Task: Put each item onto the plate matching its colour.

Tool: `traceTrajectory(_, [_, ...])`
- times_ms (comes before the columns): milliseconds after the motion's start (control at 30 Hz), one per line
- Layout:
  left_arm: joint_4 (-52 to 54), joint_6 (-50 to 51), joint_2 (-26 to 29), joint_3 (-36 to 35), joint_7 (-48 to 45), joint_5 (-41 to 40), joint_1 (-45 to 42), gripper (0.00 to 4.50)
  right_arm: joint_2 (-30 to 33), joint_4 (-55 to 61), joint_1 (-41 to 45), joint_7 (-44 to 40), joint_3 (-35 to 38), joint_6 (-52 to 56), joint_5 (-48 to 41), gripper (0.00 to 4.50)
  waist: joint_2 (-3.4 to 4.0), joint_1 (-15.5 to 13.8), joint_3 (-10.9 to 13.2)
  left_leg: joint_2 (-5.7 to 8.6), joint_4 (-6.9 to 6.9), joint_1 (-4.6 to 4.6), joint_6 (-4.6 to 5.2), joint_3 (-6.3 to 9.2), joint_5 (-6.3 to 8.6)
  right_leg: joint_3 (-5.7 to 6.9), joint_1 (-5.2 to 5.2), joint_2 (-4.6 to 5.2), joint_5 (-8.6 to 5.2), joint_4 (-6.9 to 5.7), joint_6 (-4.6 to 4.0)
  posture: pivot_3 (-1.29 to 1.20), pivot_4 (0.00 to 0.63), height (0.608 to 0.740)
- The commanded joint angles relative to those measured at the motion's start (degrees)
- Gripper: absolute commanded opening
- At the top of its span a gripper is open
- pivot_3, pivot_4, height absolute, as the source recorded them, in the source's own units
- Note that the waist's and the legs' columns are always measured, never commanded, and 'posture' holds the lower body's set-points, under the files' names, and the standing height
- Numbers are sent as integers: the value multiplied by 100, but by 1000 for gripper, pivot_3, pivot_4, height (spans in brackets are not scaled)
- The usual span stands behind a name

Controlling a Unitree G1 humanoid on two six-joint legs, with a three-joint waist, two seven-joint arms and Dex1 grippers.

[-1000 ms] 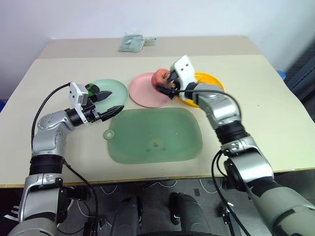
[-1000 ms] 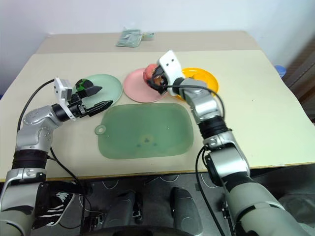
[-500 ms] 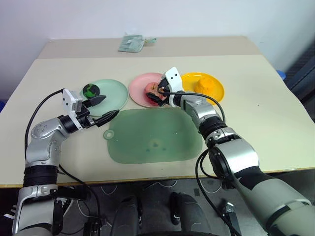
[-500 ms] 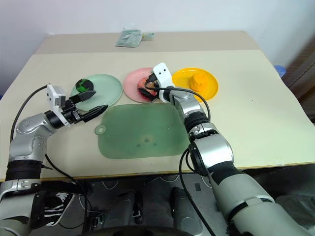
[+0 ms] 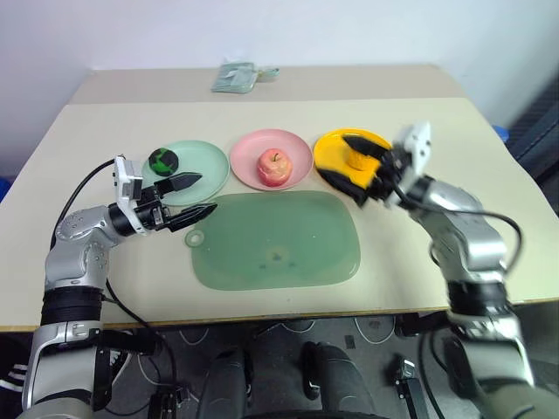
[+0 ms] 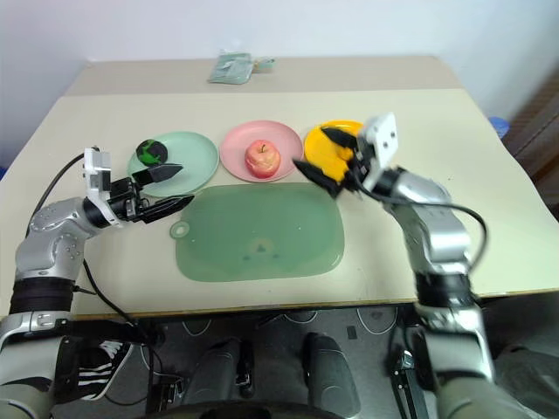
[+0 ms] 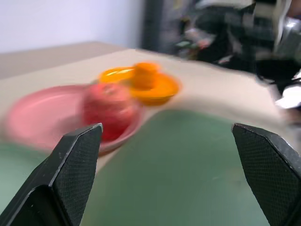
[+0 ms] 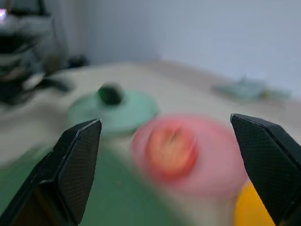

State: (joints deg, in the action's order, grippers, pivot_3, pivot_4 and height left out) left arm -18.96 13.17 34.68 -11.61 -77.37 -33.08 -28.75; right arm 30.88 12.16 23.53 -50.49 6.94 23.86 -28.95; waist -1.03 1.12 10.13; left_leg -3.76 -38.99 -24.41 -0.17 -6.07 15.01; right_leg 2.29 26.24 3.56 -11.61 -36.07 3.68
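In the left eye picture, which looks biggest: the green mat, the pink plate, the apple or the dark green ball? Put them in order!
1. The green mat, by far the biggest.
2. The pink plate.
3. The apple.
4. The dark green ball, a bit smaller than the apple, though they're close.

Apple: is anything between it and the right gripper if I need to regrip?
Nothing visible. The apple sits on the pink plate, and the right gripper hangs open over the near edge of the yellow plate beside it. The orange lies off that line.
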Motion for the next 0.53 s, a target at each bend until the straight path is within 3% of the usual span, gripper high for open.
traceTrajectory(33, [-129, 149, 28, 128, -574, -174, -296, 4500, 657, 1281, -819, -245, 667, 391, -575, 4462, 0, -28, -1, -1, -1, 2, 0, 2, 0, 0, 0, -3, 0, -1, -2, 0, 150, 740])
traceTrajectory(233, [-787, 198, 122, 468, -1418, 48, -635, 4500, 1453, 2353, -2563, -510, 1584, 561, -806, 4462, -5, -62, -3, 0, -2, 5, 0, 12, 0, 0, -8, -8, -7, 0, -10, 0, 150, 740])
traceTrajectory(533, [-450, 263, -114, 507, -1238, 14, -496, 4500, 1527, 2426, -2842, -288, 1660, 503, -851, 4462, -11, -54, -5, 2, -12, 1, 1, 14, 0, -2, -12, -3, -10, 4, -14, 0, 150, 740])
